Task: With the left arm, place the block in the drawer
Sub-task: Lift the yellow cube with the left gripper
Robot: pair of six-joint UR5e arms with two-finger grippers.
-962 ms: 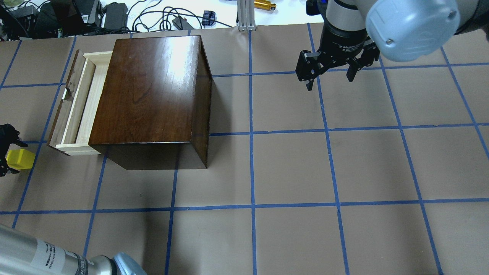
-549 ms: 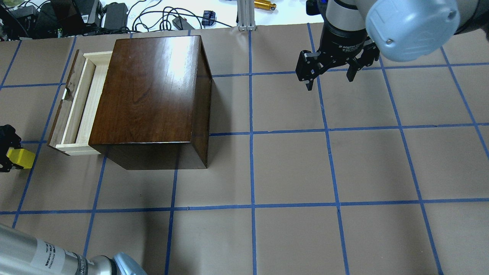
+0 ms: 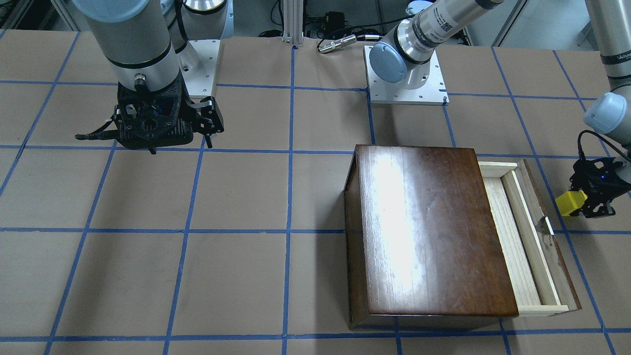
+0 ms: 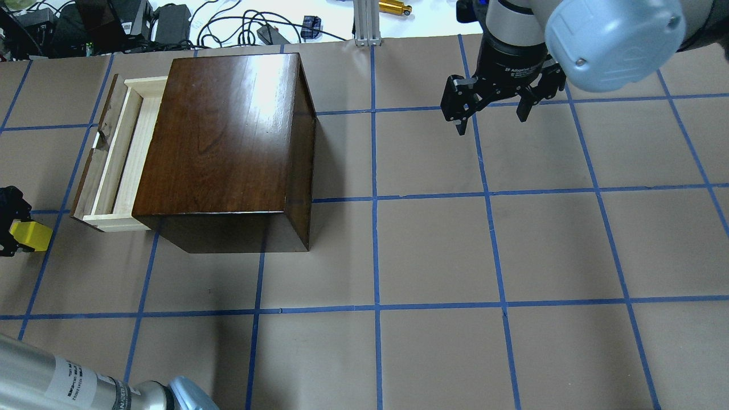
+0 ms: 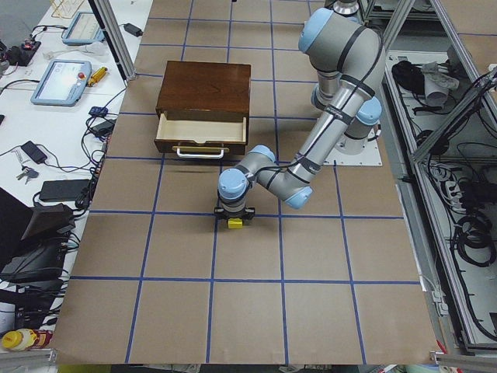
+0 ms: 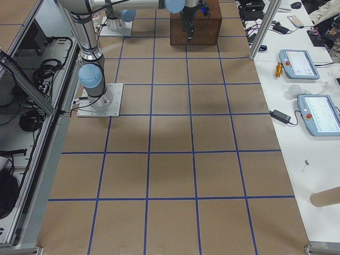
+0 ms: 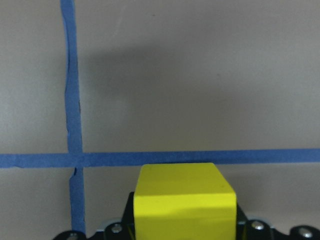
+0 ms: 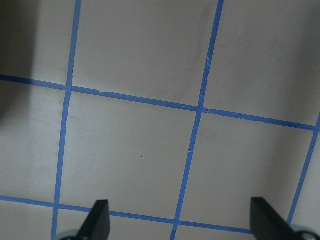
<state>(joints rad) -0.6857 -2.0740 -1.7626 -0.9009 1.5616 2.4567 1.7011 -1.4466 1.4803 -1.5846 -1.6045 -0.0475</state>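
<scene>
Out toward the left end of the tabletop point(image 4: 433, 250), the left end effector point(image 3: 581, 203) is pinching a small bright yellow cube-shaped block point(image 4: 31, 236) between its black fingers. It hangs low over the brown paper, and I cannot tell whether the block touches it. Being a cube, the block has no long side, and in the wrist view its top edge lies nearly parallel to a blue tape line point(image 7: 200, 157). It sits just beyond the dark front panel of the shallow pale-wood drawer point(image 4: 122, 154), apart from it. The drawer is pulled out of the glossy dark-brown wooden box point(image 4: 228, 136) near the far edge. It opens toward the left end, and its long axis runs from the near edge to the far edge, a little skewed. The right end effector point(image 4: 491, 121) hovers by the far edge with its fingers spread wide, holding nothing.
</scene>
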